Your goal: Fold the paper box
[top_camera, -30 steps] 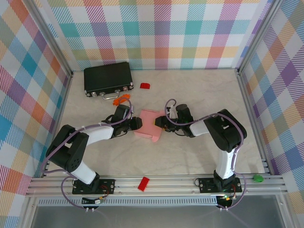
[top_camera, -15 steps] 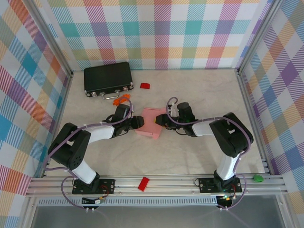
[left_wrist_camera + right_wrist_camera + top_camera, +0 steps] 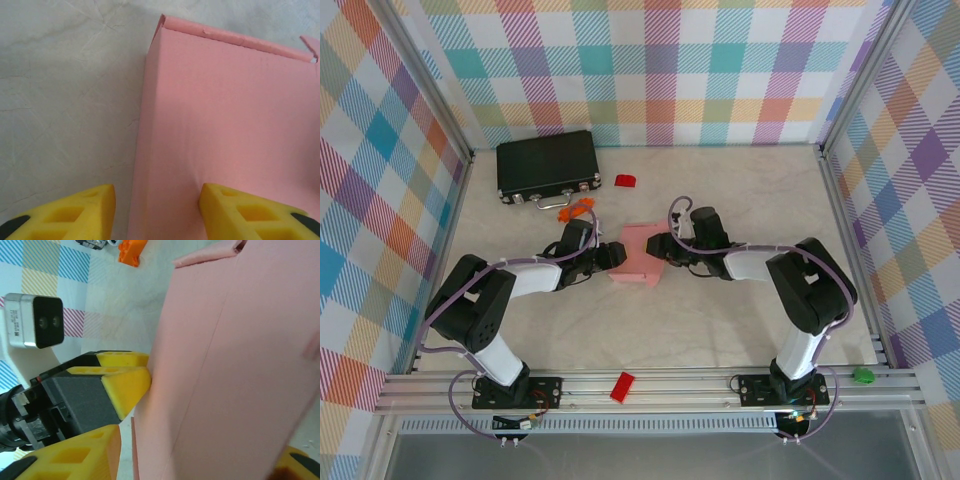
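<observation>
Two jaws flank paper box on marbled, plaid-walled table: left open, right unclear.

Table: pale, marbled off-white top with faint creases in it, walled by plaid panels on three sides.

On it:
- Black case, back left corner, closed, lying flat, latch side facing the near edge.
- Small red piece just right of the case, not touching it.
- Orange piece just in front of the case's near right corner.
- Pink box near the middle, folded up with a side wall standing, one long edge on the tabletop.

Right half and front strip bare.

Rail along the near edge carries a second red piece left of centre and a small green thing at the right end.
</observation>
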`<state>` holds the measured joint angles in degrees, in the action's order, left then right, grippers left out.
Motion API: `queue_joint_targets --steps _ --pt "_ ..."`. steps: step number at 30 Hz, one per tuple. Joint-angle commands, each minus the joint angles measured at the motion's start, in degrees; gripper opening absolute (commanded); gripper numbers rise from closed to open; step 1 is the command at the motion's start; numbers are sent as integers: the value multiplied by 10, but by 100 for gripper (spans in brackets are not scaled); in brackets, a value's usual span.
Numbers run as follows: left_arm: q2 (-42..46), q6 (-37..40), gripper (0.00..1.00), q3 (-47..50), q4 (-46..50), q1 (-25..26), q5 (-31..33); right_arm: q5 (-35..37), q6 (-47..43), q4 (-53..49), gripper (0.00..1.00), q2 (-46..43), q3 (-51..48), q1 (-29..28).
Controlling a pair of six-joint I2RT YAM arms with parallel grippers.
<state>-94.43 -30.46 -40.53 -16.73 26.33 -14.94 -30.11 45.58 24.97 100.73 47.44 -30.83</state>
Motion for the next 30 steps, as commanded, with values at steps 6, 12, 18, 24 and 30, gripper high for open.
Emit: queue_joint_targets --steps 6,12,18,24,30 --pt "-18 5 54 11 53 9 -20 -35 -26 4 47 -26 50 -22" --pt "-16 5 55 8 66 9 -3 -38 -33 -13 47 -18 73 -27" --pt "-9 4 56 1 90 9 30 -20 -49 -59 47 -15 96 -32" --pt "19 9 56 -10 132 9 79 0 -73 -97 48 -41 106 -32" --pt "45 18 58 -23 163 9 124 49 -116 -167 49 -77 126 -32"
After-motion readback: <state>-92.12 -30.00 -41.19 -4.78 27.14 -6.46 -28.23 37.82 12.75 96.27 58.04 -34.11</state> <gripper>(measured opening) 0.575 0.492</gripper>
